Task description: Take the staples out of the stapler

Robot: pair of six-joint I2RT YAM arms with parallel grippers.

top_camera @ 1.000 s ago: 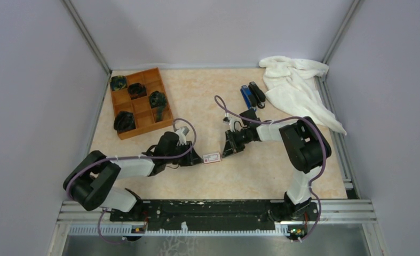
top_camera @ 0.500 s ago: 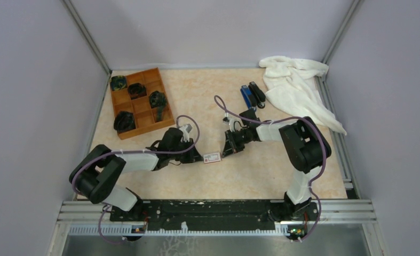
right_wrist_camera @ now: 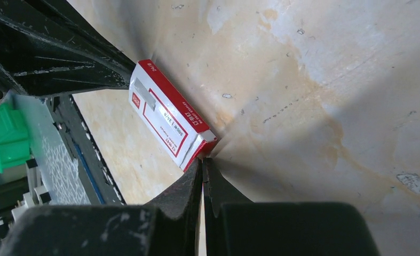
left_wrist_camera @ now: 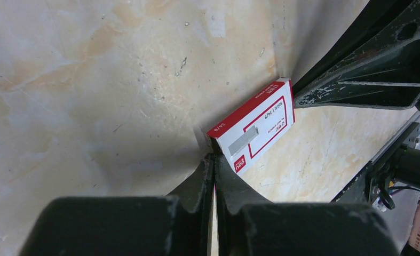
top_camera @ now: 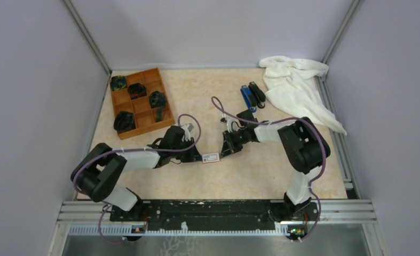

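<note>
The slim all-black stapler (top_camera: 257,94) lies at the table's one o'clock beside a blue stapler (top_camera: 245,96), well apart from the small white-and-red card box (left_wrist_camera: 253,133), which the left gripper (left_wrist_camera: 214,160) meets at nine o'clock and the right gripper (right_wrist_camera: 201,162) at three, both with jaws pressed together.

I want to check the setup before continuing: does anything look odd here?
Yes. The left gripper and right gripper, fingers shut, both touch opposite ends of the small white-and-red box, whose end flap by the right gripper looks slightly lifted. The black stapler lies untouched at the back.
</note>
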